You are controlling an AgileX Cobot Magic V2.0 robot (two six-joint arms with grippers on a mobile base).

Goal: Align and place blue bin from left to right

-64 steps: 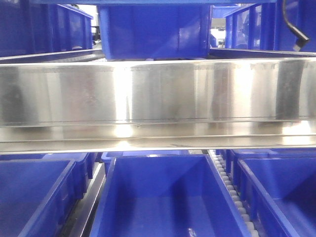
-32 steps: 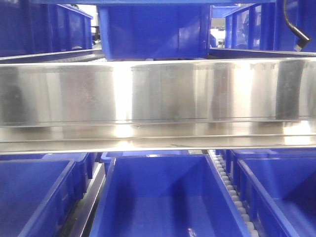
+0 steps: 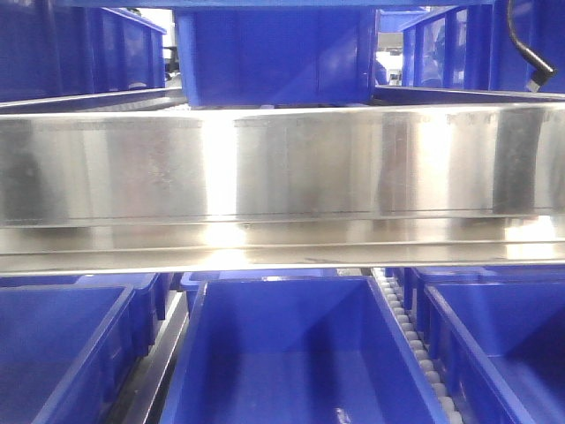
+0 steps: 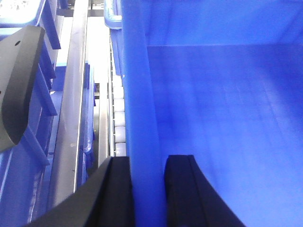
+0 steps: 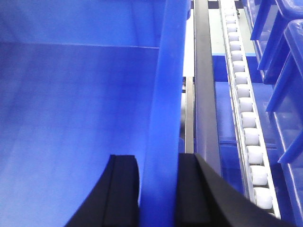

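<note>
Both our grippers grasp the blue bin [image 4: 227,118]: left gripper [image 4: 147,163] fingers [image 4: 182,189] clenched on its left wall, right gripper [image 5: 158,163] clenched on its right wall beside the roller track [image 5: 246,118].

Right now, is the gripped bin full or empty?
Empty where visible: the bin shows a bare blue floor in both wrist views. The left gripper and right gripper each clamp a side wall. Near end unseen.

The lower edges cut off the left claw [image 4: 147,163], the right claw [image 5: 157,161] and the blue bin [image 4: 222,118].
</note>
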